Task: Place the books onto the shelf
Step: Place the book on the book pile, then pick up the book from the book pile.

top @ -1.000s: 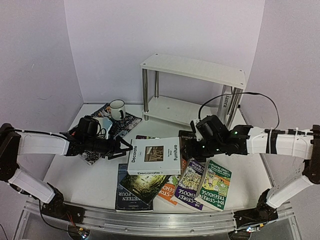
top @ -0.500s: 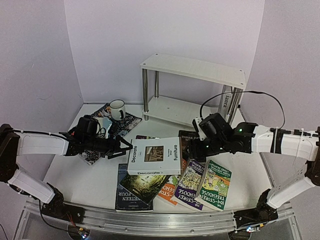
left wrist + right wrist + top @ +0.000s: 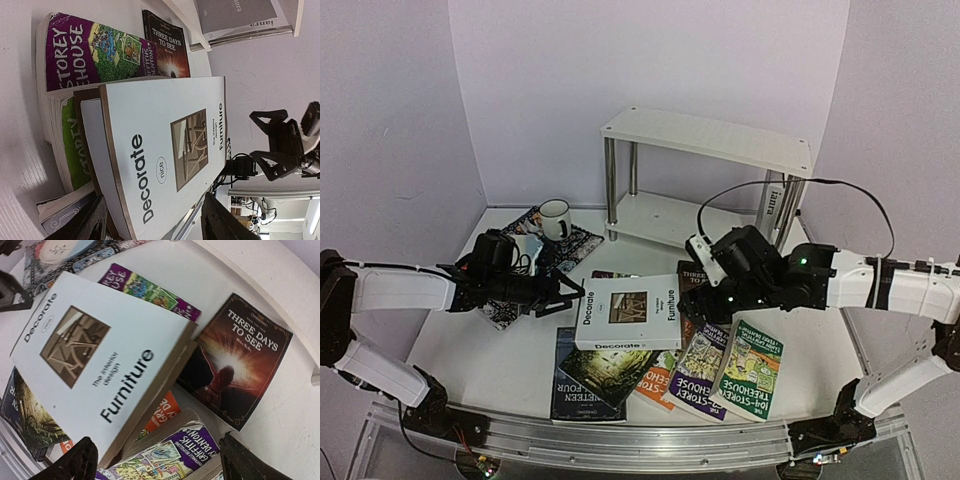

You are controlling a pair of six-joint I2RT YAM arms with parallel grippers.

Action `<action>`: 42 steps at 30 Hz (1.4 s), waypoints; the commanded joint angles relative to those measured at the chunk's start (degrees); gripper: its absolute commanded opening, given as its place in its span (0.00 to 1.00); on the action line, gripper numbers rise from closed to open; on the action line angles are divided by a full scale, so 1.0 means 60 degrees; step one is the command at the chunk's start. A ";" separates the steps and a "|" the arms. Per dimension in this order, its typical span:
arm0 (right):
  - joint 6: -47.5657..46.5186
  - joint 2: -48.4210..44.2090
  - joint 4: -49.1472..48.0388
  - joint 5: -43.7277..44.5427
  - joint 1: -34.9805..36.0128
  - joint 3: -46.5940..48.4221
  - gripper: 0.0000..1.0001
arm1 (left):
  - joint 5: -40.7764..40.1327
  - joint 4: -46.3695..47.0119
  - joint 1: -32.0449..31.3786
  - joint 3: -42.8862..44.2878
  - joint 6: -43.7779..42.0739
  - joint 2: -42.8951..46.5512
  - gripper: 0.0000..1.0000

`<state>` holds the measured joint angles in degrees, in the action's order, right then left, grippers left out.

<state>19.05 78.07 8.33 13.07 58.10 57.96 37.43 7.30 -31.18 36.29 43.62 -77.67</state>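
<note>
My right pincer (image 3: 703, 291) hangs released, fingers spread wide with nothing between them, just off the right-hand edge of the big white hardcover titled "Decorate Furniture" (image 3: 628, 312). My left pincer (image 3: 560, 297) is parted too, at that same book's left edge. I cannot tell whether its tips touch the cover.

The white book lies on top of the heap, cover up and slightly tilted. Under its right edge sits a black paperback with a glowing sunburst cover (image 3: 240, 360). In front of it and half beneath it fan out a purple cartoon paperback (image 3: 698, 365), a bright green one (image 3: 752, 368), an orange one (image 3: 655, 380) and a dark, gold-patterned one (image 3: 582, 385). Behind the white book stands the small white two-tier shelf on shiny metal legs (image 3: 710, 140), well apart, with a grey book (image 3: 235, 15) already on its lower board.

I judge the white book the heaviest of the lot. It looks thick and fairly stiff as a block, but its cover looks smooth and likely slippery. The page block would sag or fan if I pinch it far from the spine. Its right edge overhangs the black book, so a finger can slip underneath there. I would clamp across the thickness, close to the spine corner, with my left pincer steadying the opposite edge.
</note>
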 commanded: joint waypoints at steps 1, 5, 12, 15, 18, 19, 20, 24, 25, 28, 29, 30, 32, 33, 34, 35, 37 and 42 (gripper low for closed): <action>-0.1406 0.0434 0.0480 0.0852 0.0889 0.0964 0.84 | 0.0139 0.0387 -0.0097 -0.0057 0.0078 0.0039 0.64; -0.2426 0.0863 0.0501 0.1042 0.1607 0.1308 0.86 | 0.0218 0.0381 -0.0181 -0.0043 0.0127 -0.0262 0.63; -0.4295 0.2018 0.0783 0.1324 0.2543 0.2058 0.87 | 0.0210 0.0385 -0.0406 -0.0005 0.0136 -0.0609 0.59; -0.4677 0.2550 0.0908 0.1651 0.2715 0.2344 0.87 | 0.0180 0.0381 -0.0459 0.0001 0.0176 -0.0705 0.53; -0.4875 0.2890 0.0911 0.1616 0.2747 0.2479 0.87 | 0.0226 0.0382 -0.0486 0.0047 0.0244 -0.0748 0.41; -0.4931 0.2944 0.0911 0.1591 0.2752 0.2485 0.87 | 0.0250 0.0381 -0.0487 0.0063 0.0282 -0.0725 0.37; -0.5026 0.2984 0.0911 0.1563 0.2762 0.2470 0.87 | 0.0268 0.0381 -0.0486 0.0084 0.0319 -0.0680 0.32; -0.5509 0.3122 0.0894 0.1947 0.2924 0.2398 0.88 | 0.0255 0.0381 -0.0487 0.0162 0.0481 -0.0502 0.12; -0.5664 0.3156 0.0886 0.2087 0.2999 0.2396 0.89 | 0.0293 0.0383 -0.0487 0.0189 0.0539 -0.0499 0.07; -0.6112 0.3287 0.0835 0.2491 0.3184 0.2401 0.90 | 0.0473 0.0382 -0.0487 0.0315 0.0711 -0.0526 0.00; -0.6270 0.3359 0.0814 0.2602 0.3246 0.2428 0.91 | 0.0510 0.0388 -0.0487 0.0353 0.0775 -0.0488 0.00; -0.6390 0.3421 0.0803 0.2713 0.3287 0.2449 0.91 | 0.0507 0.0383 -0.0487 0.0375 0.0821 -0.0445 0.00; -0.6605 0.3535 0.0754 0.2968 0.3375 0.2480 0.92 | 0.0489 0.0379 -0.0486 0.0410 0.0946 -0.0331 0.00; -0.6706 0.3597 0.0733 0.3094 0.3416 0.2488 0.92 | 0.0485 0.0373 -0.0486 0.0432 0.1012 -0.0271 0.00; -0.6818 0.3665 0.0706 0.3231 0.3470 0.2487 0.92 | 0.0486 0.0358 -0.0487 0.0467 0.1092 -0.0206 0.00; -0.6919 0.3747 0.0640 0.3434 0.3526 0.2488 0.93 | 0.0495 0.0347 -0.0487 0.0496 0.1172 -0.0149 0.00; -0.7124 0.3907 0.0509 0.3884 0.3667 0.2482 0.96 | 0.0546 0.0337 -0.0487 0.0560 0.1339 -0.0068 0.00; -0.7619 0.4332 0.0002 0.5248 0.3905 0.2441 0.97 | 0.0679 0.0325 -0.0487 0.0745 0.1674 0.0081 0.00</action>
<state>-23.26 101.89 9.91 35.14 80.43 70.91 39.81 7.47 -33.82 36.91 51.28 -79.60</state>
